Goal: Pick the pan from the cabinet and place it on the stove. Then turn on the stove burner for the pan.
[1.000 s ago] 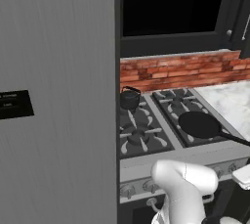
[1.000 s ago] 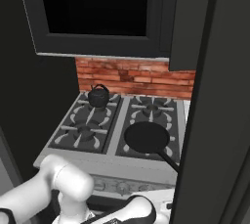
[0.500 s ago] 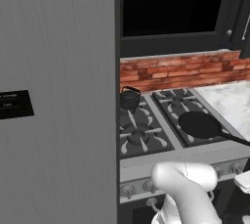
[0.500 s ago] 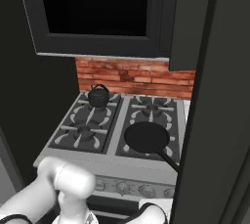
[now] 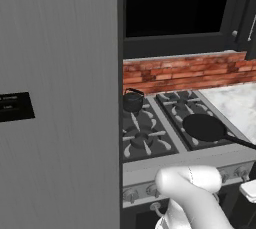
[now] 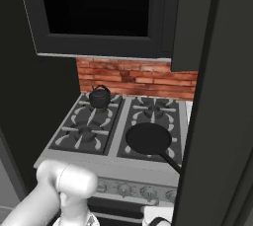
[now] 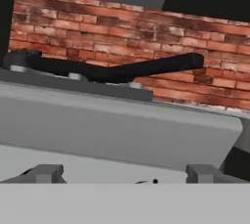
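Pan [image 5: 204, 127] already set on stove [image 6: 89, 143] front-right grate; knob step in hand. Gripper [image 7: 125, 174] spread wide, empty, below stove front; next, closing on matching knob

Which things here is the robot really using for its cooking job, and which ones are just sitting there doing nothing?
Part of the job:
- the pan, already resting on the stove's front right burner
- the stove with its knobs along the front
- the cabinet above, standing open and dark
- the gripper, open

Just sitting there:
- the kettle on the back left burner
- the brick wall
- the tall grey panel
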